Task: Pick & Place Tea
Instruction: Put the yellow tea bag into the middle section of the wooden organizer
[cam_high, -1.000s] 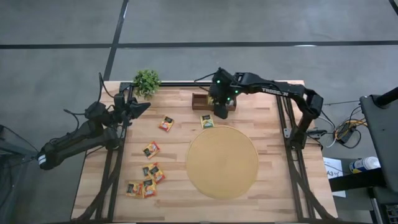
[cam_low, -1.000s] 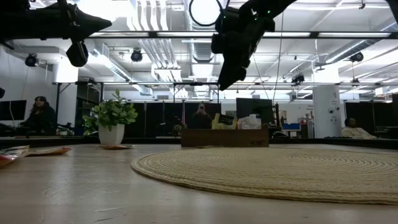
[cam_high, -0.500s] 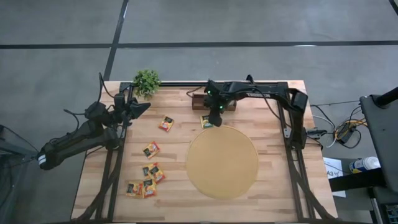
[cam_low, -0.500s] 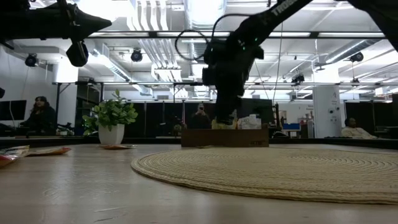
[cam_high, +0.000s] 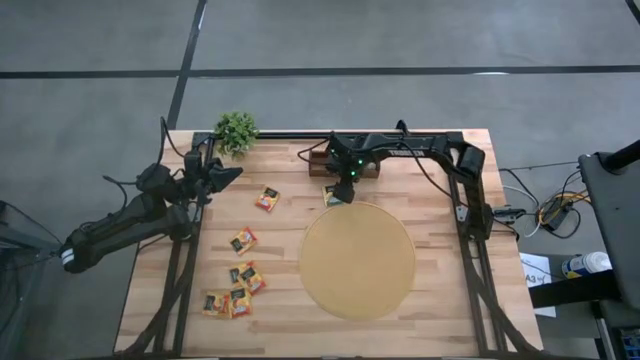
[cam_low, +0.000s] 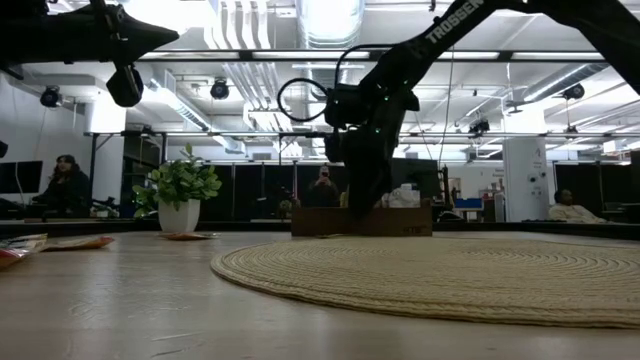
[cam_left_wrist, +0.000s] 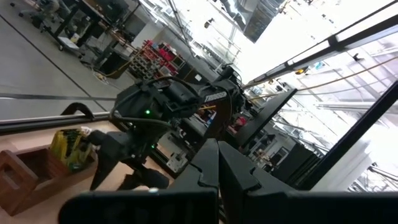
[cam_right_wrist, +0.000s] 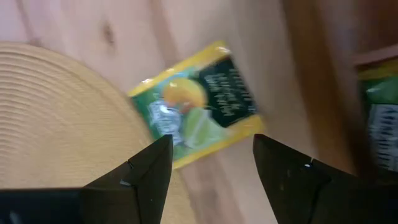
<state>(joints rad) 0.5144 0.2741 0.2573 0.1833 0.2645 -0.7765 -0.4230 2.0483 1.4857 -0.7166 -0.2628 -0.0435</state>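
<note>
A yellow-green tea sachet (cam_right_wrist: 199, 102) lies flat on the wood at the far rim of the round mat (cam_high: 357, 258); whether it overlaps the rim I cannot tell. My right gripper (cam_right_wrist: 211, 155) hangs open just above it, pointing steeply down, one finger on either side, touching nothing. In the high view that gripper (cam_high: 338, 190) covers only the right part of the sachet (cam_high: 331, 199). Several more orange and yellow sachets (cam_high: 243, 239) lie flat on the table's left half. My left gripper (cam_high: 225, 172) is shut and waits raised at the far left.
The brown wooden tray (cam_high: 345, 162) stands right behind my right gripper, with sachets (cam_right_wrist: 379, 106) upright in its slots. A potted plant (cam_high: 237, 130) is at the far left corner. A cluster of sachets (cam_high: 232, 295) lies near the front left.
My right gripper has come down from well above the tray, moving slightly toward the table's near and left side. It now stands low over the yellow-green sachet by the mat's rim, more steeply tipped down. Its fingers have stayed open.
</note>
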